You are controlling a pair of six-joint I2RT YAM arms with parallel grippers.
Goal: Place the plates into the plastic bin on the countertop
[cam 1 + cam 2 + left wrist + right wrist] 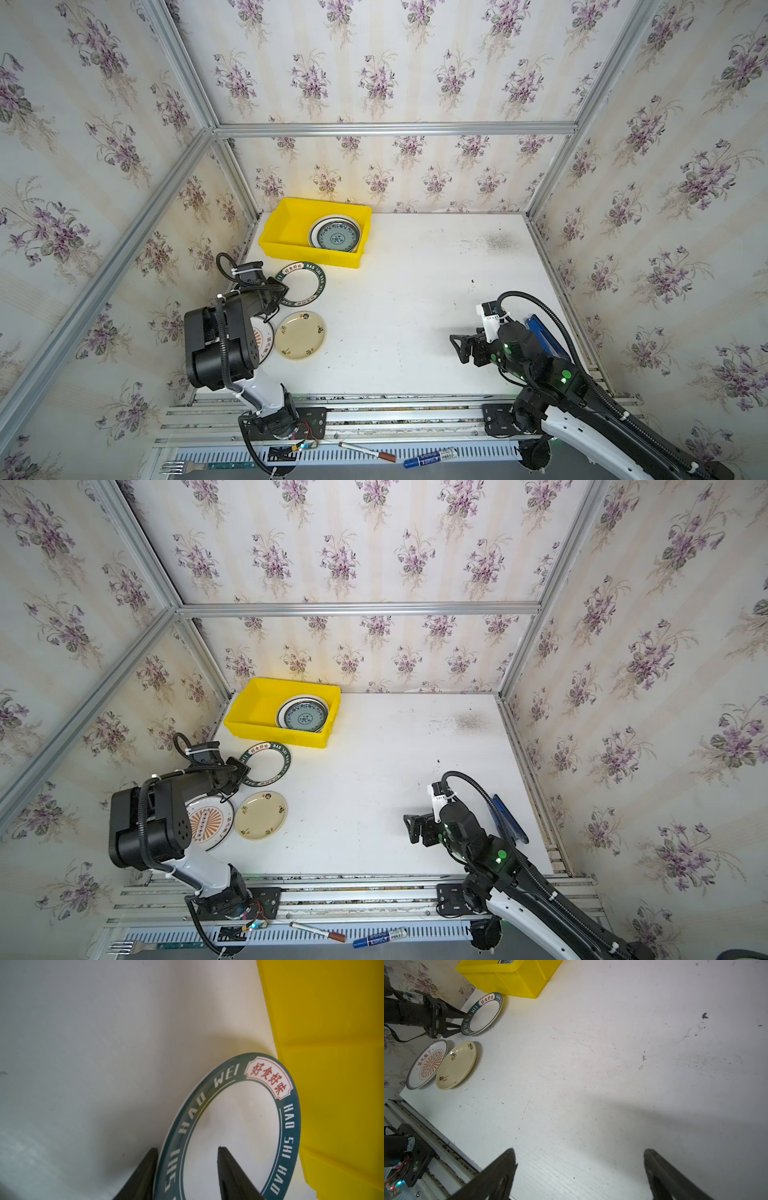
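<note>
A white plate with a dark green rim (318,286) (228,1115) lies on the countertop (415,311) just in front of the yellow plastic bin (282,216) (332,1064). My left gripper (188,1148) (464,1022) straddles its near rim, one finger outside the edge and one over the white centre, with a gap still showing. A teal patterned plate (337,237) tops a stack in the bin. A cream plate (300,335) and an orange sunburst plate (208,823) lie near the left arm. My right gripper (457,349) (579,1149) hovers wide open and empty at the right.
A blue flat object (544,336) lies along the right edge beside the right arm. A blue marker (430,457), a brown-capped pen (365,451) and a fork (174,466) rest on the front rail. Wallpapered walls close in on three sides.
</note>
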